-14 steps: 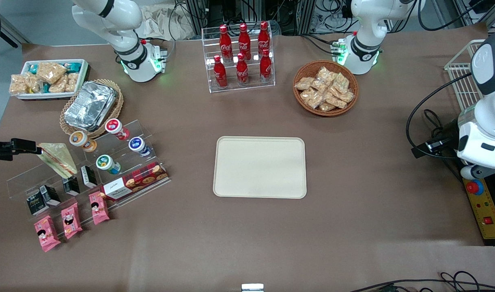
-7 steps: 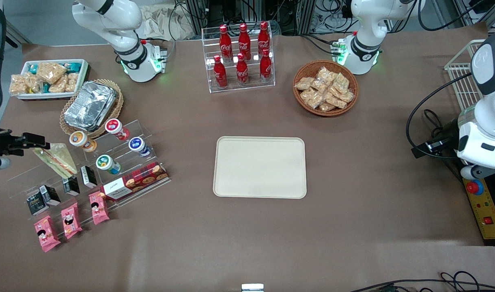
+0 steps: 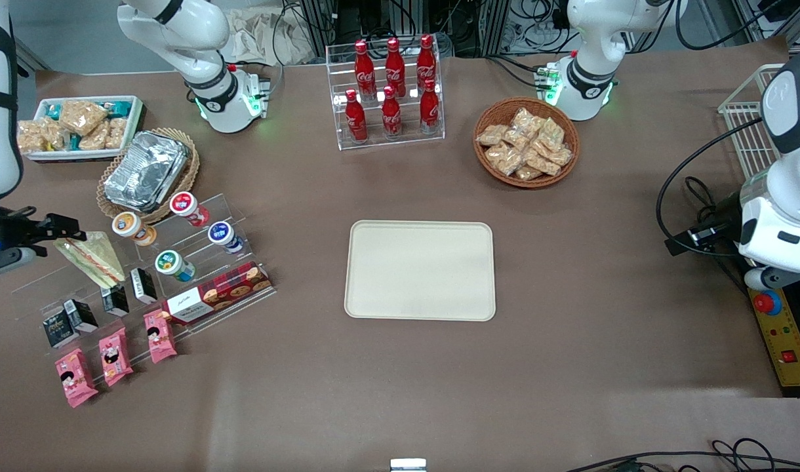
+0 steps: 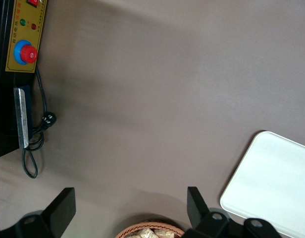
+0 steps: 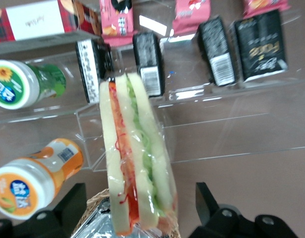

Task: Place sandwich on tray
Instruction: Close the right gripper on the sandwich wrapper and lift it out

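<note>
Tray (image 3: pixel 420 270): flat on the table, mid-table, bare, well apart from the sandwich.
Sandwich (image 3: pixel 90 259): resting on the clear stepped rack (image 3: pixel 197 275), at the working arm's end, filling edge up.
Gripper (image 3: pixel 62 231): just beside the sandwich's end, jaws spread wide either side, not gripping.

The right arm reaches out low at the working arm's end of the table, its white forearm hanging down to a dark wrist. Its gripper (image 3: pixel 62 233) lies level, its two black fingers (image 5: pixel 76 203) spread wide apart, closed on nothing.
</note>
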Action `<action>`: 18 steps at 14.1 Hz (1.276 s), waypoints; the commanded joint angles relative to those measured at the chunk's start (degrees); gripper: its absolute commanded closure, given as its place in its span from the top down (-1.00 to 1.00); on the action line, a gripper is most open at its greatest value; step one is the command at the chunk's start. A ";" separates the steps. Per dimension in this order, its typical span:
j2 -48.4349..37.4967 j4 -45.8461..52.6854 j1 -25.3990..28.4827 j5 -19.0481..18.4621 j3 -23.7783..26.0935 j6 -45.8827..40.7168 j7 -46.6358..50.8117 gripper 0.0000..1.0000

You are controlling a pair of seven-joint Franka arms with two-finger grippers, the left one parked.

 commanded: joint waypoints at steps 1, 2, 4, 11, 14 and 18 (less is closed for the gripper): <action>-2.43 -5.03 0.10 0.66 0.57 3.80 -0.89 0.96; -1.91 -5.03 0.01 0.75 0.49 4.24 -0.89 0.96; -1.12 -4.86 -0.07 0.75 0.57 5.56 -1.33 0.80; -0.76 -1.62 0.01 1.10 0.66 4.42 -2.65 -0.47; -0.33 6.53 0.10 1.10 0.92 -3.98 -2.39 -0.47; 0.56 19.02 2.20 2.68 2.94 -15.68 -1.86 -0.45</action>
